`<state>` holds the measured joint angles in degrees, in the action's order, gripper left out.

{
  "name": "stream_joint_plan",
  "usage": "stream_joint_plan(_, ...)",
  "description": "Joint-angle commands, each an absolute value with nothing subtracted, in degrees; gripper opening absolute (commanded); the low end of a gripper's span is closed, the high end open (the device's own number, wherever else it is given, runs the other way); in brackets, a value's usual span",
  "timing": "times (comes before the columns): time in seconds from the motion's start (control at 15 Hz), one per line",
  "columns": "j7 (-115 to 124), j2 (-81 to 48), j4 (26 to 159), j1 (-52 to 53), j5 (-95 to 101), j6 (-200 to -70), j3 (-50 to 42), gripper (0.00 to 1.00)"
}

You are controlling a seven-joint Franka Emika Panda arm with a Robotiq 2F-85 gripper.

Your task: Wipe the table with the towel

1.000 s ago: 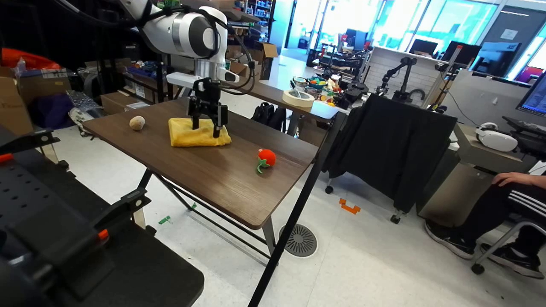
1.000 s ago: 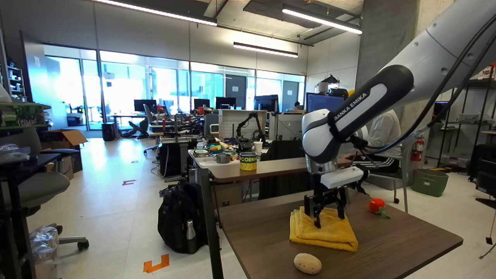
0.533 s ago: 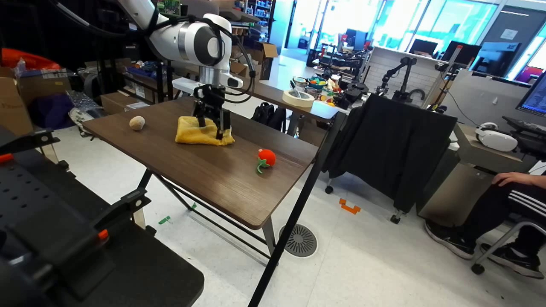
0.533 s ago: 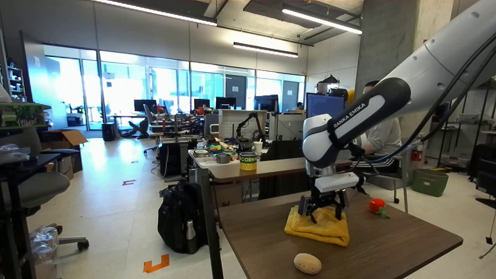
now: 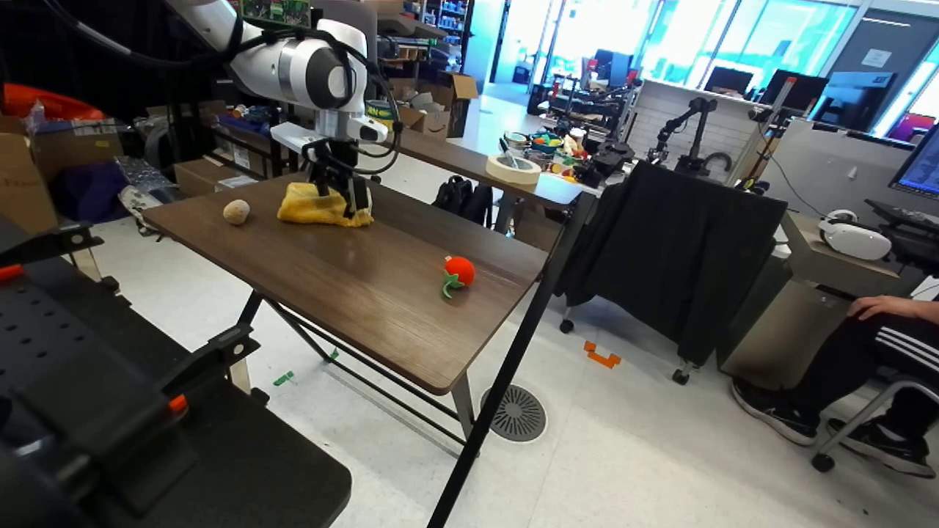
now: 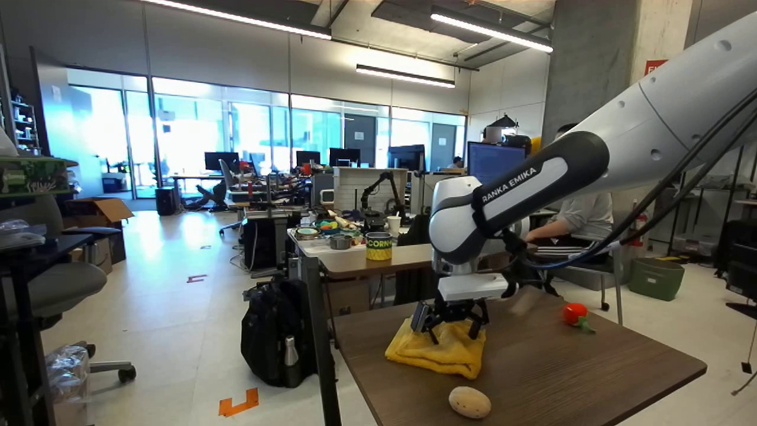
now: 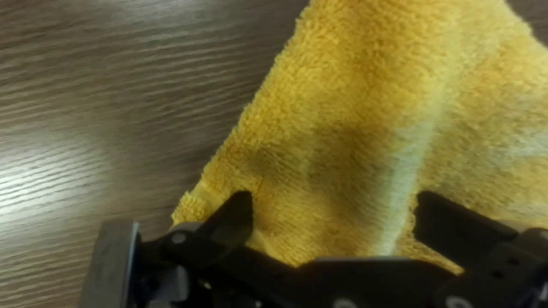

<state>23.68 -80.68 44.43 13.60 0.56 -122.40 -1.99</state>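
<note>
Spread black fingers (image 7: 235, 218) press onto the folded rectangular yellow terry towel (image 6: 442, 356), lower middle of an exterior view, probably so that pressure rather than a pinch slides it over the dark brown wood-grain table (image 6: 568, 367). Near the towel, toward the bottom edge, lies a beige egg-shaped ball (image 6: 470, 402); bright glass walls (image 6: 254, 127) rise at upper left.

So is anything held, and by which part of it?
Nothing is held: the black two-fingered end effector stands open, its fingertips apparently only pressing on top of the folded yellow plush towel.
</note>
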Motion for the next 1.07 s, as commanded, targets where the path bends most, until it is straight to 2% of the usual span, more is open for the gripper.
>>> stream_joint_plan(0.0,26.6,-87.4,35.3,13.0,0.0,-120.6,-2.5,1.00)
stream_joint_plan(0.33,34.2,-88.5,32.4,6.8,-0.6,-120.5,-5.9,1.00)
stream_joint_plan(0.6,37.4,-86.4,35.6,2.0,-0.6,-121.2,-6.4,1.00)
stream_joint_plan(1.0,35.0,-86.5,35.0,5.9,-1.0,-118.5,-2.3,1.00)
